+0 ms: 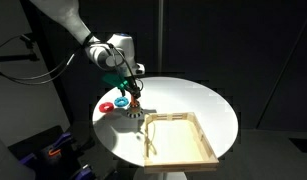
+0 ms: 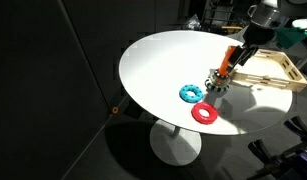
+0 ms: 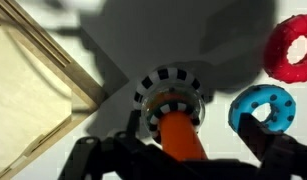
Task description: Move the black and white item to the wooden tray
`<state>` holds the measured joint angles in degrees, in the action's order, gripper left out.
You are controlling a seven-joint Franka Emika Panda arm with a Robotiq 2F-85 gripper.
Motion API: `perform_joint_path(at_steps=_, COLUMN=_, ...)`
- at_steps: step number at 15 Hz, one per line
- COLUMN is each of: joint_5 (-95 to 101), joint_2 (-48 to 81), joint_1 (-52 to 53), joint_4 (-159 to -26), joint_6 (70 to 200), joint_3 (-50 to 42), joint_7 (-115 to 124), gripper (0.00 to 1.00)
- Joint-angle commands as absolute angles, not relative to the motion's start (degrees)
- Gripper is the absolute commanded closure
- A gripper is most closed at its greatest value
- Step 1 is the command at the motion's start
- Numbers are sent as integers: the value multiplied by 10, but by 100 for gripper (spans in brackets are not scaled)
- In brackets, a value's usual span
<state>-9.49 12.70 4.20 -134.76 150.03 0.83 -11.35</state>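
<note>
The black and white item (image 3: 171, 92) is a small round piece with a checkered rim and an orange peg (image 3: 181, 135) standing up from its middle. It rests on the white table just beside the wooden tray's (image 3: 68, 72) corner. In the wrist view my gripper (image 3: 183, 150) is open and hangs right over it, a dark finger on each side of the peg and apart from it. Both exterior views show the item (image 1: 134, 113) (image 2: 214, 84) under the gripper (image 1: 132, 99) (image 2: 236, 55), with the pale tray (image 1: 207, 142) (image 2: 283, 68) next to it.
A flat blue ring (image 3: 261, 107) (image 1: 121, 101) (image 2: 191, 93) and a flat red ring (image 3: 290, 48) (image 1: 107, 106) (image 2: 204, 113) lie close to the item, on the side away from the tray. The round white table (image 1: 203, 100) (image 2: 163, 60) ends near them.
</note>
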Motion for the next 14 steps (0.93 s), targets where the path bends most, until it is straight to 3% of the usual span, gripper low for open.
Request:
perform_joint_path(at_steps=1, joint_5=-64, joint_2=166, joint_1=28, joint_4=-1306, joint_6=1498, joint_3=17, joint_7=-105, gripper=0)
perform_joint_path(at_steps=14, joint_5=-42, joint_2=212, joint_1=17, joint_4=-1298, joint_6=1573, joint_3=38, joint_7=-118, gripper=0)
